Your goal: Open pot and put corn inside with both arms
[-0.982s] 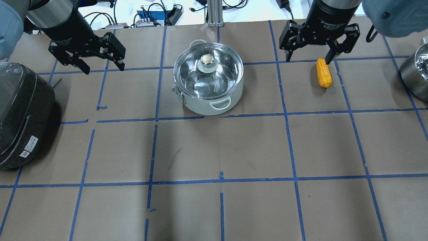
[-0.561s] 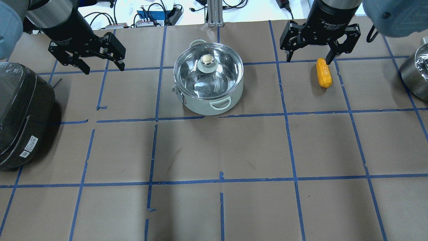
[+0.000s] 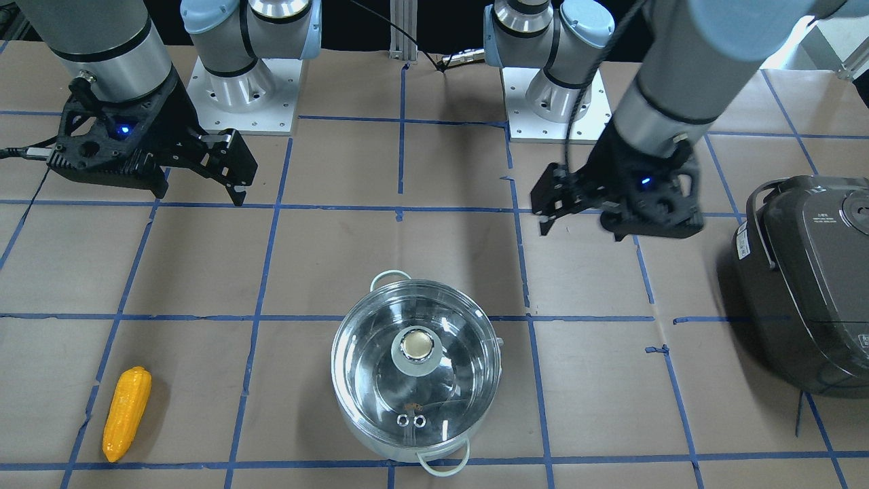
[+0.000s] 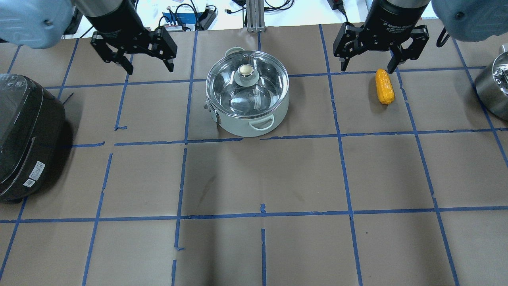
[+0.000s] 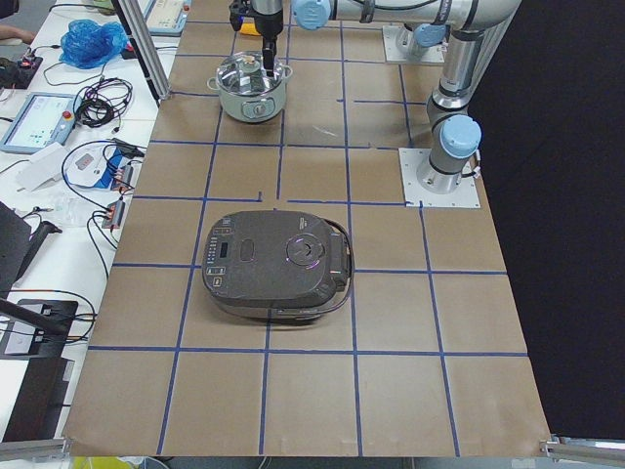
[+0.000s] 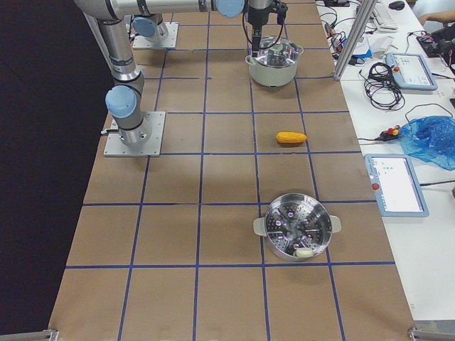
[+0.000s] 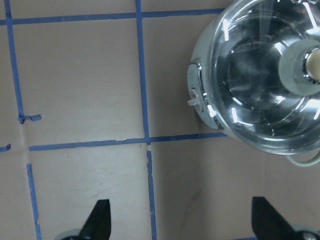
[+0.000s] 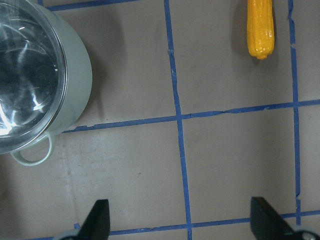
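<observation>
The steel pot (image 4: 254, 119) stands at the back centre of the table with its glass lid (image 4: 262, 85) on and the pale knob (image 4: 246, 70) on top. The yellow-orange corn (image 4: 384, 86) lies on the paper to the pot's right. My left gripper (image 4: 150, 65) is open and empty, above the table just left of the pot. My right gripper (image 4: 367, 67) is open and empty, high above the table, nearer to me than the corn and to its left, apart from it. The left wrist view shows the pot (image 7: 260, 80) at the upper right. The right wrist view shows the corn (image 8: 260, 27) at the top.
A dark grey rice cooker (image 4: 24, 135) sits at the table's left edge. A steel steamer pot (image 6: 296, 234) stands at the right end, beyond the corn. Cables and boxes lie past the table's far edge.
My left gripper has moved right, toward the pot, and slightly farther back. The right gripper has barely moved. Pot, lid and corn have not moved.
</observation>
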Motion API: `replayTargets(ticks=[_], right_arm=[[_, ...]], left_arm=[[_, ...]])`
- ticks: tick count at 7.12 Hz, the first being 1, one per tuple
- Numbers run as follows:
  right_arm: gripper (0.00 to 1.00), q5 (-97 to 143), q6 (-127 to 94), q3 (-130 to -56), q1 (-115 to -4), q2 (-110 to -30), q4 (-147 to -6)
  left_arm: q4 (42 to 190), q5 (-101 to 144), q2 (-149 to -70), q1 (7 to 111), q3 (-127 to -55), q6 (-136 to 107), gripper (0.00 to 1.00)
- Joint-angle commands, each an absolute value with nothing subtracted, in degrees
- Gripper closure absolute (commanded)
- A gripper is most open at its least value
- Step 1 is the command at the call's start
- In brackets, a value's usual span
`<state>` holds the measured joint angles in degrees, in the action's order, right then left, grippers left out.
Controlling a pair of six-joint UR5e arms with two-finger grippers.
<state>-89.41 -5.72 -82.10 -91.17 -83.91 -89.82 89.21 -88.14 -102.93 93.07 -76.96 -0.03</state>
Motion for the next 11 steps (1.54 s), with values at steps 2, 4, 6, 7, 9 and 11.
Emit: replayTargets(ticks=[2, 4, 6, 7, 9, 11], right_arm=[[0.0, -90.1, 8.3, -79.6, -85.7, -76.6, -94.2], [0.0, -89.7, 14.0, -79.6, -78.3, -66.6, -102.0], [0.0, -89.7, 13.9, -79.2, -74.8, -57.0, -111.9], [0.02, -89.4, 13.8, -78.9, -74.6, -53.5, -115.6], [0.03, -89.1, 13.6, -78.3, -74.6, -49.7, -120.2], [0.03, -87.7, 13.6, -78.6, -74.6, -48.6, -120.2]], left_arm=[[86.7, -91.2, -116.7, 102.9, -65.1, -8.6, 0.0], [81.8, -89.9, -120.8, 104.0, -64.2, -10.5, 0.0], [79.5, -88.2, -123.0, 104.7, -64.2, -10.5, 0.0], [78.9, -88.2, -123.9, 105.4, -64.2, -10.7, 0.0], [78.6, -88.2, -125.2, 107.3, -64.2, -13.4, 0.0], [78.6, -88.3, -125.1, 107.3, -64.7, -12.8, 0.04]])
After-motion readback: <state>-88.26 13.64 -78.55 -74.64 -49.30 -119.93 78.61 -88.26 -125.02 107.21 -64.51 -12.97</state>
